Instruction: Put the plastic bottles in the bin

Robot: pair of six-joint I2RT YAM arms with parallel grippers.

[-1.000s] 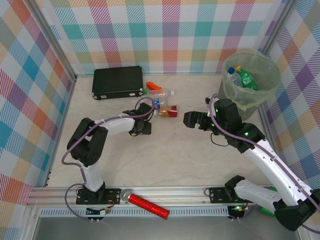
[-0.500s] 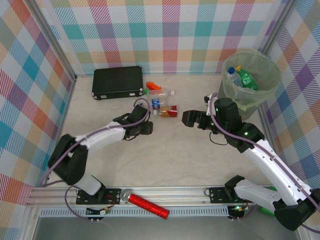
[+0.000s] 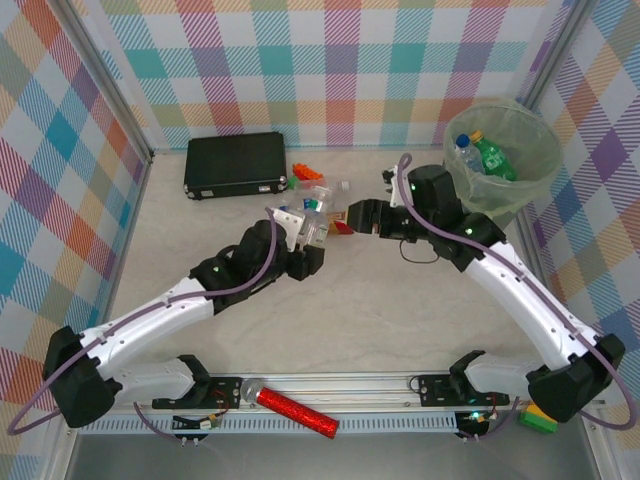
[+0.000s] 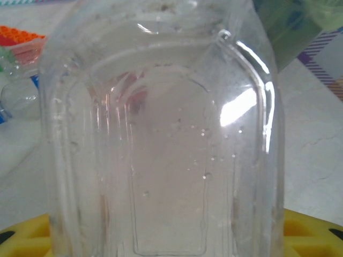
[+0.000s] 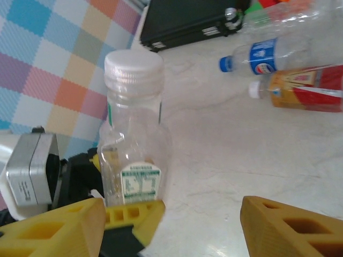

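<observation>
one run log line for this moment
left end effector: shut on clear bottle, upright | right end effector: open, facing that bottle | bin: holds green bottle | phase: likely handover

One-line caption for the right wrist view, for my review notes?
Left gripper holds a white-capped clear bottle upright before the open right gripper; blue-labelled bottle, brown bottle and black case lie beyond.

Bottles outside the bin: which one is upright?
The clear white-capped bottle in the left tool; the blue-labelled bottle and the brown bottle lie on their sides.
</observation>
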